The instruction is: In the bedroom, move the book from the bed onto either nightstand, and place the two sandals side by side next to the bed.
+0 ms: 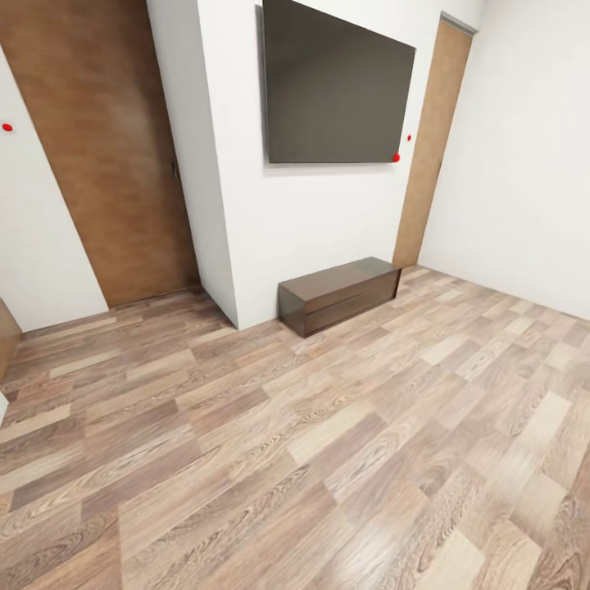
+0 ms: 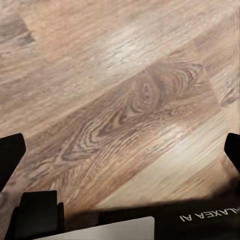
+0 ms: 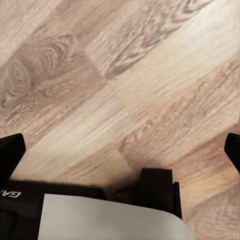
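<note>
We face a white wall carrying a dark wall screen (image 1: 338,86), with a long dark bench (image 1: 339,294) on the wood-plank floor (image 1: 328,459) and a brown door (image 1: 106,156) to its left. Left gripper (image 2: 120,150) and right gripper (image 3: 120,147) each hang over bare planks, fingers spread wide with nothing between them.

Wood floor (image 1: 328,459) lies open ahead. Low dark bench (image 1: 340,293) stands against the white wall (image 1: 328,213), below a wall-mounted screen (image 1: 336,86).
</note>
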Controlling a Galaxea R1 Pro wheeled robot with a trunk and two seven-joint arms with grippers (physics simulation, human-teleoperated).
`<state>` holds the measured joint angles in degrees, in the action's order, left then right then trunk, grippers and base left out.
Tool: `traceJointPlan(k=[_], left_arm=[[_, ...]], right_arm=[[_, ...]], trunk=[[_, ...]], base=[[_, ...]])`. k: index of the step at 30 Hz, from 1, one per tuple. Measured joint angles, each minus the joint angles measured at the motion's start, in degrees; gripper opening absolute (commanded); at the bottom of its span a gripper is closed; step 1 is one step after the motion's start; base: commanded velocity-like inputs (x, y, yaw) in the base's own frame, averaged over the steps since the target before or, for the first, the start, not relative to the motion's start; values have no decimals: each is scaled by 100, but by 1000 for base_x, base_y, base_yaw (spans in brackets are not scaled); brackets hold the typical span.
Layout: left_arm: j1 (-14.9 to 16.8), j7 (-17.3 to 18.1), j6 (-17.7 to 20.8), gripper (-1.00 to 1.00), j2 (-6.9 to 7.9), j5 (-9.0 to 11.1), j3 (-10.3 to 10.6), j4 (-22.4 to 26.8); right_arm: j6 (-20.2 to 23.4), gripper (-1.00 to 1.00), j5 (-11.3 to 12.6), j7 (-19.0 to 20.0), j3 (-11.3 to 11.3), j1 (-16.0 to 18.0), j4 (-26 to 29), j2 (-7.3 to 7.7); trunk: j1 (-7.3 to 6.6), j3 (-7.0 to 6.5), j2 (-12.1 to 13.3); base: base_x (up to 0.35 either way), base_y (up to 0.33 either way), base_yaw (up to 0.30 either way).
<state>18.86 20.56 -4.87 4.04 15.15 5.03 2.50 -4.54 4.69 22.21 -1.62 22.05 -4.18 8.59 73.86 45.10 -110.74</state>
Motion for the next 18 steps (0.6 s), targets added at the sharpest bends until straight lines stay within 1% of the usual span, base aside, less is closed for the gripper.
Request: traceJointPlan(k=[3,5,10,18], left_arm=[[1,-1,6,100,-54,8,-2,493],[0,0,7,100,-65,12,0,640],[0,8,-15,100,-61,23,-9,765],[-1,-6,-23,100,-58,13,1,716]], right_arm=[[0,100,3,5,-11,0,15,0],[-1,100,5,6,-18,0,19,0],[-21,100,7,23,-21,0,25,5],[-65,100,2,7,-15,0,21,1]], trunk=[[0,0,0],[0,0,0],[0,0,0],[0,0,0]], base=[[324,0,0],[328,0,0],[330,0,0],[331,0,0]])
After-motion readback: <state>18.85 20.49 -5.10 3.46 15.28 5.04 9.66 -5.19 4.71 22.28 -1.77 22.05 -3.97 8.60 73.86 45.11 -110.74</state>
